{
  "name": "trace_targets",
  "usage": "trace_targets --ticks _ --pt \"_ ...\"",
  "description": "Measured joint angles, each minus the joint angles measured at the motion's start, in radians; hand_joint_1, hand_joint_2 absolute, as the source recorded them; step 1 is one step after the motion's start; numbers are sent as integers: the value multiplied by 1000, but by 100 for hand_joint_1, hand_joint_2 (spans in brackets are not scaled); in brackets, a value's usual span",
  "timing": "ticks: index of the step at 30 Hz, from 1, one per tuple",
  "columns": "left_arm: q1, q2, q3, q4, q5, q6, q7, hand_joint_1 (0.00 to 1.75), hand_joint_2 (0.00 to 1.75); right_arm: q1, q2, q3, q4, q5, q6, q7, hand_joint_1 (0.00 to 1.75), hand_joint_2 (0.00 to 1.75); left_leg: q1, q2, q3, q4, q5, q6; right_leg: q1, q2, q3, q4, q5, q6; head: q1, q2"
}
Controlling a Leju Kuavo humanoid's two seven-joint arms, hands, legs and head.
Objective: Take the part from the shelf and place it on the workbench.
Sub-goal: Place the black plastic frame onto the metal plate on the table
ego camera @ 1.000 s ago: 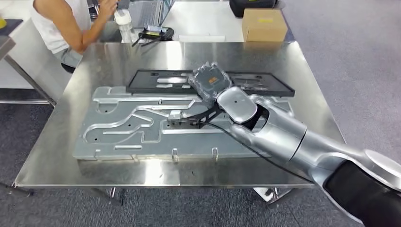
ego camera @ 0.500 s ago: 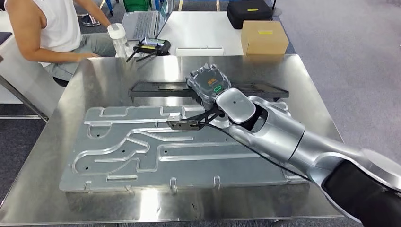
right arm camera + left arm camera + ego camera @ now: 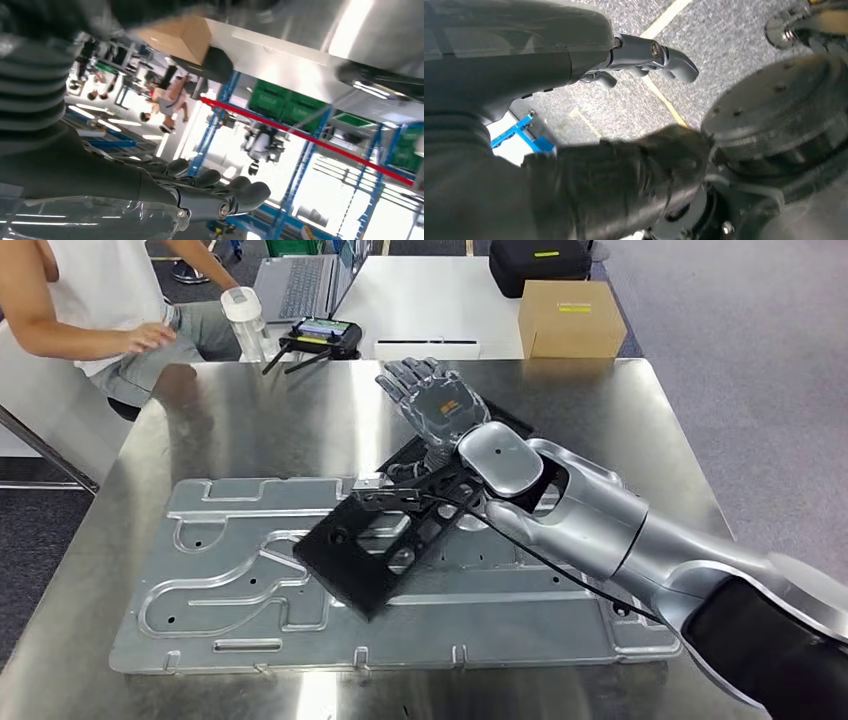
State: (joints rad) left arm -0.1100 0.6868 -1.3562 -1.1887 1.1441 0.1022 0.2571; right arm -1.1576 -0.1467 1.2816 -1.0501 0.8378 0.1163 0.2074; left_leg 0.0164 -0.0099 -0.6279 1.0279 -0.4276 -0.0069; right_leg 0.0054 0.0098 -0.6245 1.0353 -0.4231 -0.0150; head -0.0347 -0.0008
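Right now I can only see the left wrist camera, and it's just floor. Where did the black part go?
Observer: The black part lies slantwise on the grey metal plate on the workbench.
Operator: Is the right hand holding it?
Observer: No. The right hand is raised near its far end, fingers spread, nothing in it.
Operator: Is anybody close?
Observer: A person sits at the workbench's far left corner.
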Motion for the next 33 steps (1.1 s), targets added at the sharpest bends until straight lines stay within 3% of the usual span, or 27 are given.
trace_targets --ticks 2,5,6,7,8,10,12,16,18,20,21,22,23,25,27,28,31,32,33 --pt "0 0 0 0 0 0 0 0 0 -3 0 -1 0 0 -1 1 0 0 1 3 -12 32 -32 -9 -6 -2 4 -11 6 -9 -2 0" --pt "-1 0 0 0 2 2 0 0 0 -2 1 -2 0 -4 -2 1 0 0 3 5 -74 202 -129 -21 -8 -3 1 -13 11 -16 -5 0" --pt "-1 0 0 0 4 3 0 0 0 0 1 -2 0 -8 -3 1 0 0 3 5 -89 247 -145 -24 -8 -3 -2 -10 12 -16 -5 0" --pt "0 0 0 0 6 3 -1 0 0 2 1 -2 0 -12 -7 2 0 0 4 5 -89 261 -145 -26 -8 -3 -6 -6 12 -16 -5 0" --pt "0 0 0 0 9 4 -1 0 0 4 1 -3 0 -17 -12 5 0 0 4 5 -69 235 -128 -26 -8 -3 -10 -1 12 -16 -5 0" --pt "-1 0 0 0 12 7 -3 0 0 5 0 -9 -3 -26 -27 11 0 0 5 5 5 112 -82 -25 -8 -3 -18 9 14 -14 -5 0" --pt "-2 0 1 0 13 8 -4 0 0 4 -1 -18 -7 -30 -35 14 0 0 0 3 52 25 -60 -17 -6 -2 -25 15 18 -6 -4 0" --pt "-3 -1 1 0 17 11 -6 0 0 6 -5 -26 -13 -33 -47 24 0 0 -2 5 44 9 -37 9 -4 0 -37 17 24 20 -4 0" --pt "-3 -1 2 0 27 22 -8 0 0 10 -15 -36 -27 -40 -68 45 0 0 2 10 31 3 -20 25 -6 0 -63 76 -35 29 -1 0" --pt "-2 -2 2 0 40 37 -12 0 0 20 -28 -53 -55 -55 -89 71 0 0 1 13 12 3 -5 34 -9 -2 -103 203 -124 36 1 0" --pt "-1 -3 2 0 46 45 -13 0 0 28 -35 -62 -72 -66 -96 83 0 0 1 13 2 3 2 35 -10 -2 -115 259 -152 38 2 0" --pt "0 -4 2 0 53 52 -15 0 44 37 -44 -72 -93 -81 -99 96 0 0 1 14 -8 3 9 34 -10 -2 -111 285 -159 40 2 0" --pt "1 -5 3 0 59 60 -17 0 87 47 -55 -83 -118 -97 -100 109 0 0 1 14 -17 3 17 33 -11 -3 -90 275 -148 40 2 0" --pt "4 -8 3 0 70 74 -18 0 175 70 -79 -117 -182 -139 -102 134 0 0 0 13 -33 4 31 28 -11 -3 3 160 -106 34 2 0" --pt "7 -10 5 -1 80 88 -20 0 175 100 -104 -165 -258 -192 -112 149 0 0 -1 12 -42 3 45 19 -5 -5 86 34 -87 24 0 0" --pt "8 -11 6 -1 85 96 -22 0 175 119 -118 -191 -298 -221 -120 153 0 0 -1 11 -42 0 52 13 -2 -5 104 -1 -86 19 1 0" --pt "14 -13 12 -3 103 124 -28 0 175 203 -163 -255 -426 -274 -140 155 0 0 4 9 -41 -9 66 -7 1 -7 99 -26 -65 3 4 0" --pt "17 -14 15 -5 110 132 -31 0 175 237 -177 -274 -472 -279 -144 156 0 0 5 9 -48 4 44 -11 0 -9 95 -31 -54 -5 3 0" --pt "20 -16 16 -7 115 139 -33 0 175 268 -189 -293 -515 -281 -147 157 0 0 6 8 -60 37 4 -16 -3 -10 88 -36 -42 -12 2 0"
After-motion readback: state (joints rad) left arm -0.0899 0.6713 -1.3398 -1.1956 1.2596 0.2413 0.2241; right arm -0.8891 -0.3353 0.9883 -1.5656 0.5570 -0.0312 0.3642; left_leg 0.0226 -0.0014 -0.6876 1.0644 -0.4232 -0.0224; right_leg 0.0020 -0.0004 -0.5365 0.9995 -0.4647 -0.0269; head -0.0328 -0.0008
